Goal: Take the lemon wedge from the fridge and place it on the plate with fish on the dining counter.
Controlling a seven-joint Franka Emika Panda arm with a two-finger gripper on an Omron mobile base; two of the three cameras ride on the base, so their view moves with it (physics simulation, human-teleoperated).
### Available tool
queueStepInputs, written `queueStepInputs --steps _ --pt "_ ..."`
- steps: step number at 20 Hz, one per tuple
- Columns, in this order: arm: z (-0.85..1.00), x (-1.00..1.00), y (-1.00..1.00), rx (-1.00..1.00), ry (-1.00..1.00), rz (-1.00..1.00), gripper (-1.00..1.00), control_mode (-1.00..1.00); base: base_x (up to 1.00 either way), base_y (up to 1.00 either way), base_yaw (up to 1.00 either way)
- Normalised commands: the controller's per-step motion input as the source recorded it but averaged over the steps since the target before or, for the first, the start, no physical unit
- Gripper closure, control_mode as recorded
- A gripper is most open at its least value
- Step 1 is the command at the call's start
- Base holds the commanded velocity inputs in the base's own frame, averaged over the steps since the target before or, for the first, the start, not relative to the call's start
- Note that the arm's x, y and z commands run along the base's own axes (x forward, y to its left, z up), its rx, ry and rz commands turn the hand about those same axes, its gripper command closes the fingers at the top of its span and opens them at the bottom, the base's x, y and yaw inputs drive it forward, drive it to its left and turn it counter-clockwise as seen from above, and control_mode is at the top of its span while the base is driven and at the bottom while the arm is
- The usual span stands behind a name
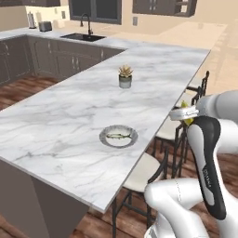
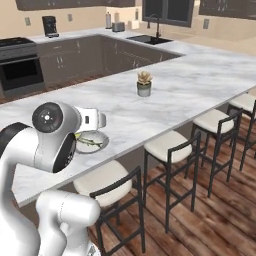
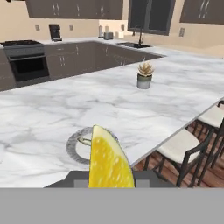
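Left base view: gripper (image 1: 186,115) out past the counter edge at about 3 o'clock from the plate with fish (image 1: 118,136), above the stools (image 1: 144,171), clenched on the lemon wedge (image 1: 187,113), of which just a yellow sliver peeks out beside the white hand. Plate set close to the near edge of the dining counter (image 1: 69,116), fish (image 1: 118,135) lying across its middle, presumably so that a reach from the stool side stays short. Small potted plant (image 1: 125,77) well apart at 12 o'clock from the plate, clear of any path.

Right base view: plate with fish (image 2: 92,141) half hidden behind the arm's big joint; hand sitting just above it at roughly 12 o'clock. Fingertips and all but a yellow bit of the wedge blocked here, so hard to say how near the plate they hang.

Hand view: lemon wedge (image 3: 109,162) pinched upright between the two dark finger tips (rind edge up, cut face toward the camera), held at its base so the wedge drops free on release. Plate with fish (image 3: 78,146) directly behind at 11 o'clock, partly covered by the wedge, which suggests the hand is lined up toward it but not yet over it. Wedge out of the fridge already; carrying forward and lowering onto the plate judged to be what remains.
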Motion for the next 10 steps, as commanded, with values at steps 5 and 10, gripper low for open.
queueStepInputs --steps 5,10 --pt "0.0 0.0 0.0 0.0 0.0 0.0 1.0 1.0 0.54 0.01 0.0" --pt "0.0 0.0 0.0 0.0 0.0 0.0 1.0 1.0 0.45 0.09 0.0"
